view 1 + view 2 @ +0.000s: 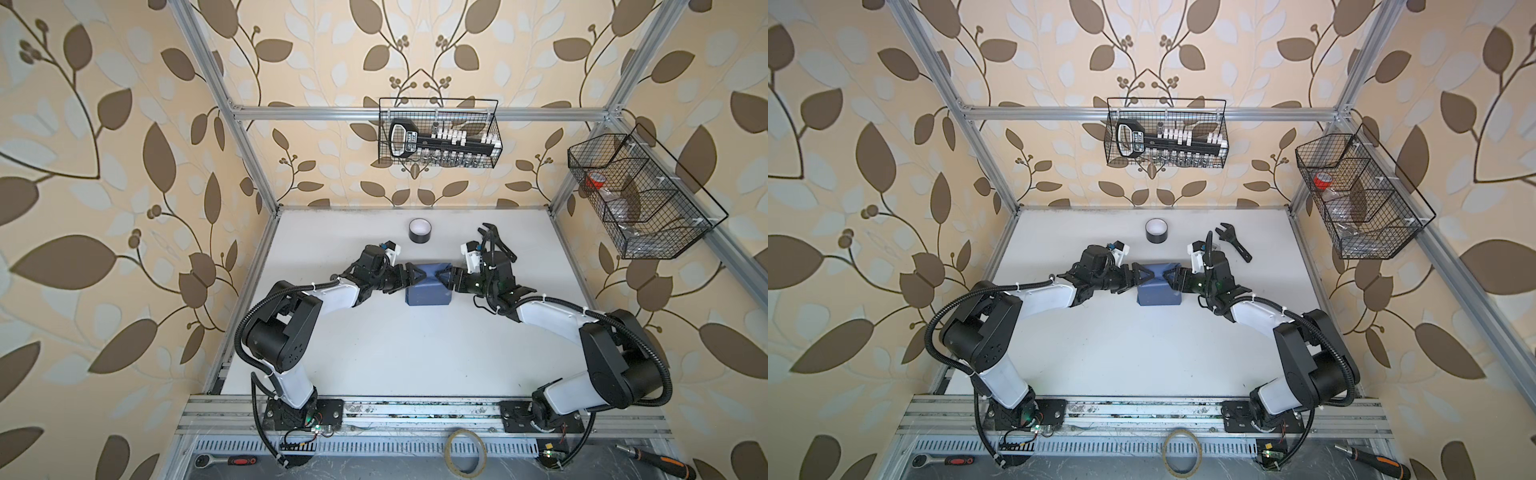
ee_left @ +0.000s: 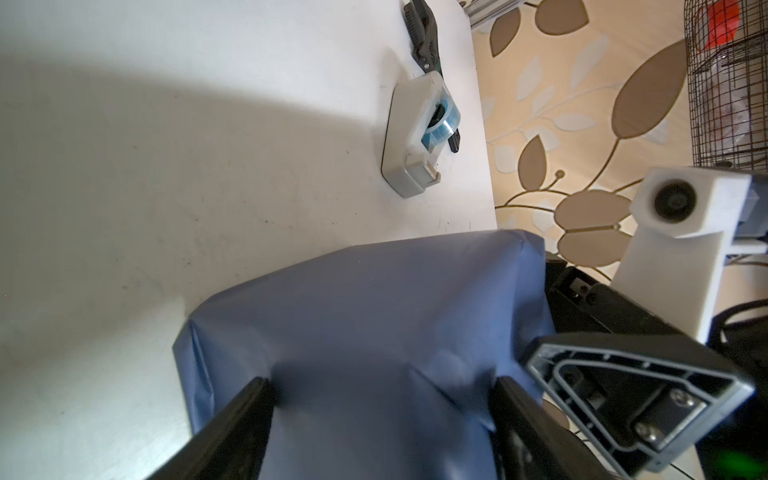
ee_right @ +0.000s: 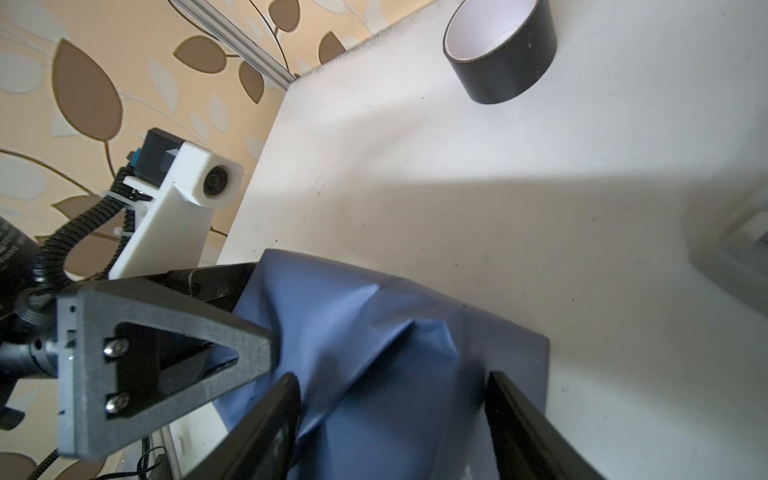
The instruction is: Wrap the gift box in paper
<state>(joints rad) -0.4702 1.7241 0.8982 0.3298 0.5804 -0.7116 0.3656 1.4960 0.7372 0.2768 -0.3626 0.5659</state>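
The paper (image 1: 428, 291) (image 1: 1158, 293), slate-blue side out, is folded into a small parcel in the middle of the white table (image 1: 415, 361). The gift box is hidden under it. My left gripper (image 1: 413, 280) (image 1: 1142, 279) (image 2: 384, 386) straddles the parcel's left end. Paper (image 2: 374, 311) fills the gap and touches both fingers. My right gripper (image 1: 444, 280) (image 1: 1170, 279) (image 3: 392, 382) grips the opposite end the same way, with creased paper (image 3: 374, 332) between its fingers. Both sets of jaws stand wide.
A black tape roll (image 1: 419, 230) (image 3: 498, 50) stands behind the parcel. A black wrench (image 1: 1233, 241) and a small grey-white dispenser case (image 2: 415, 141) lie at the back right. Wire baskets (image 1: 438, 133) (image 1: 640, 195) hang on the frame. A tape ring (image 1: 465, 453) lies by the front rail.
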